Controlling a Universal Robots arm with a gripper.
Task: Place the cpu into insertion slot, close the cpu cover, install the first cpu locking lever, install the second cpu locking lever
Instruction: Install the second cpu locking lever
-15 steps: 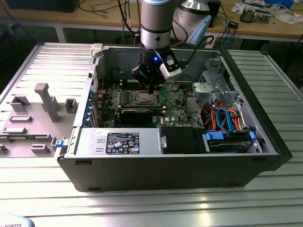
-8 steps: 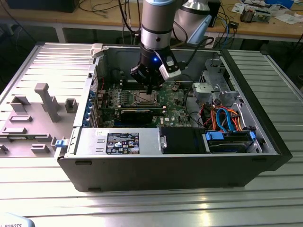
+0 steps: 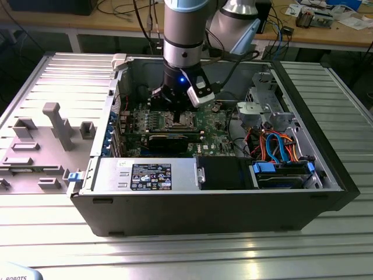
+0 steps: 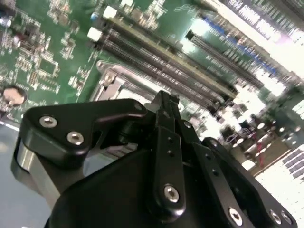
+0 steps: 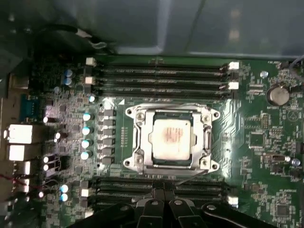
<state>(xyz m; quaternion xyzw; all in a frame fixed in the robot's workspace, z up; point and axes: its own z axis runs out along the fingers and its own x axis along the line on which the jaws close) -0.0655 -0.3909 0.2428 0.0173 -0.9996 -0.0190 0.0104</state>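
In the first wrist view the cpu, a dull silver square, lies in the insertion slot on the green board. The cpu cover, a silver frame with a window, lies flat around the chip. A thin metal lever runs slightly slanted along the socket edge nearest my fingertips. My gripper hangs just off that edge, its black fingers drawn together with nothing seen between them. In the second wrist view the gripper points at the socket's silver rim. The exterior view has the gripper low over the insertion slot inside the case.
Long black memory slots flank the socket on both sides. A long black card lies close in front of it, with the power supply beyond. A drive cage with blue and orange cables is at the exterior view's right. Case walls surround the board.
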